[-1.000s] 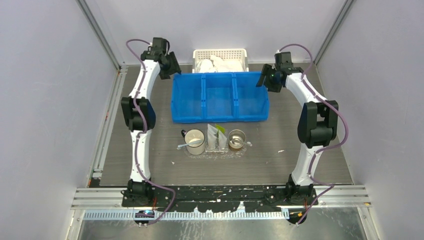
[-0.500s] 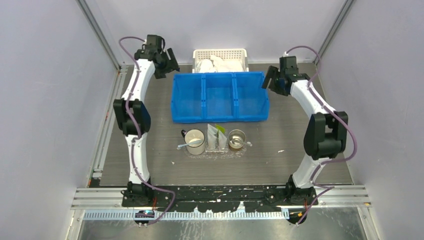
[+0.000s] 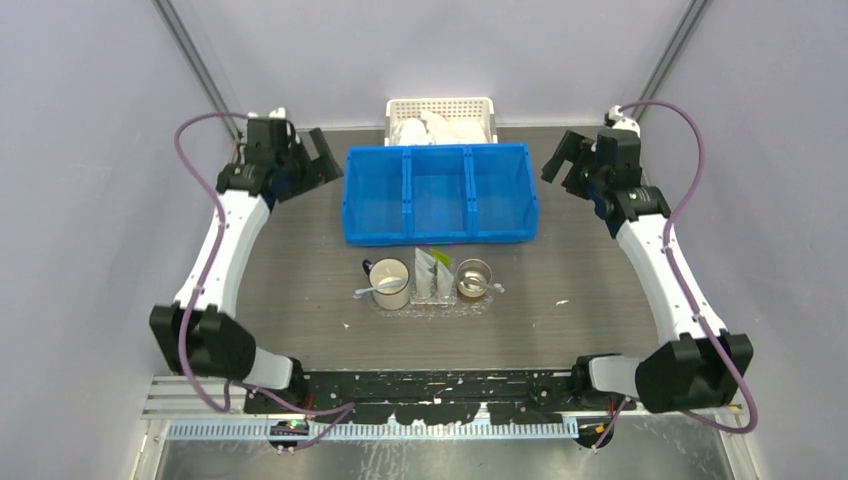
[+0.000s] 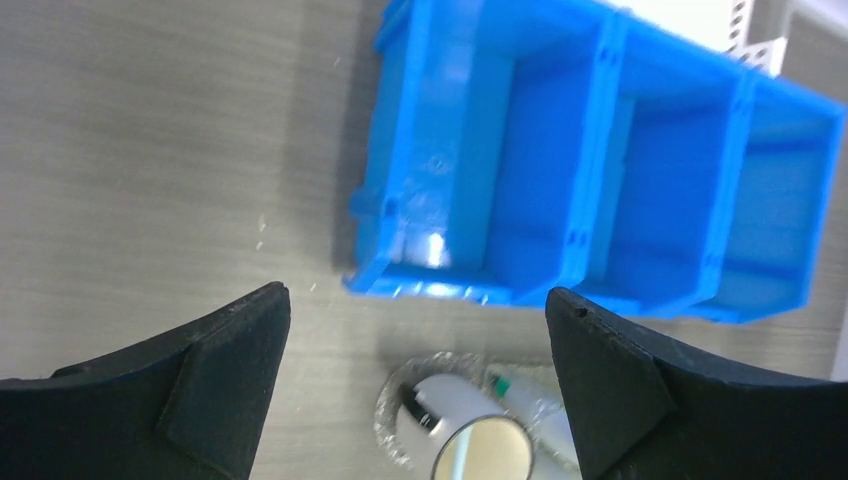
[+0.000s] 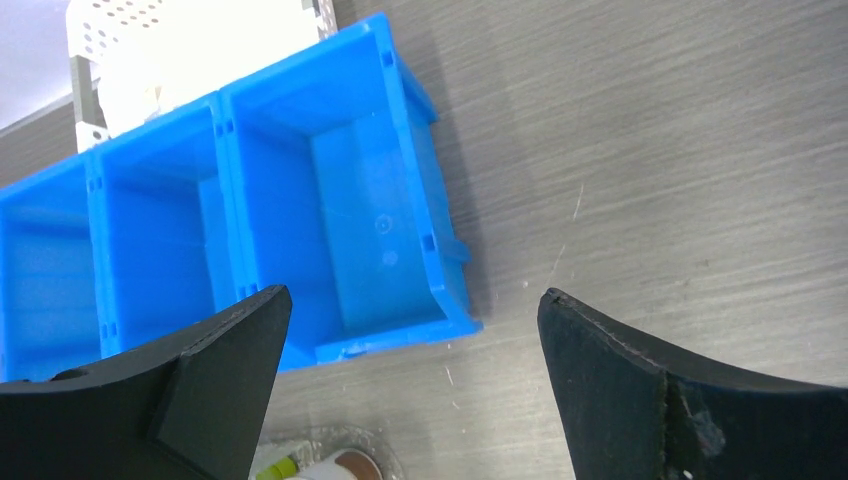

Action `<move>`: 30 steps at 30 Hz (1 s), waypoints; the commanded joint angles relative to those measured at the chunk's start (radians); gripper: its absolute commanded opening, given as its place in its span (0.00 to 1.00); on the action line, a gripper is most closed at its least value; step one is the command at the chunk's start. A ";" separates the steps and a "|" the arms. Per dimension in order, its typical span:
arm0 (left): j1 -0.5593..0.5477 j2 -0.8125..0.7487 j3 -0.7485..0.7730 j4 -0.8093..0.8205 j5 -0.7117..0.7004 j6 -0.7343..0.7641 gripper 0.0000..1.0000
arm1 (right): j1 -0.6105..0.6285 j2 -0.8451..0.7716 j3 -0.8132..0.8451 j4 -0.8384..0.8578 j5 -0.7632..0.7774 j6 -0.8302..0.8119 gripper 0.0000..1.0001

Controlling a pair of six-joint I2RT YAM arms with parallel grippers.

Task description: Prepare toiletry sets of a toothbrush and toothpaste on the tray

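Grey table (image 3: 300, 270) carries one blue bin (image 3: 438, 195), one tray (image 3: 432, 309), two cups (image 3: 390, 283); left tool (image 4: 415, 292) and right tool (image 5: 412, 294) spread wide, empty

Grey table (image 3: 300, 260) carries blue bin (image 3: 440, 195), white basket (image 3: 440, 103), clear tray (image 3: 440, 308).

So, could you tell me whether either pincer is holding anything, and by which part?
Nothing is held: the left pincer and the right pincer are both open and empty.
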 commanded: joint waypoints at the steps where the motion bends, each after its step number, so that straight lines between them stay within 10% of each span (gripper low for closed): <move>1: 0.000 -0.211 -0.229 0.150 -0.092 0.043 1.00 | -0.002 -0.115 -0.093 0.032 0.002 0.018 1.00; 17: -0.003 -0.633 -0.656 0.221 -0.121 0.085 1.00 | -0.001 -0.445 -0.462 0.171 0.097 -0.040 1.00; 30: -0.003 -0.635 -1.091 0.810 -0.241 0.200 1.00 | -0.002 -0.423 -0.790 0.617 0.410 -0.157 1.00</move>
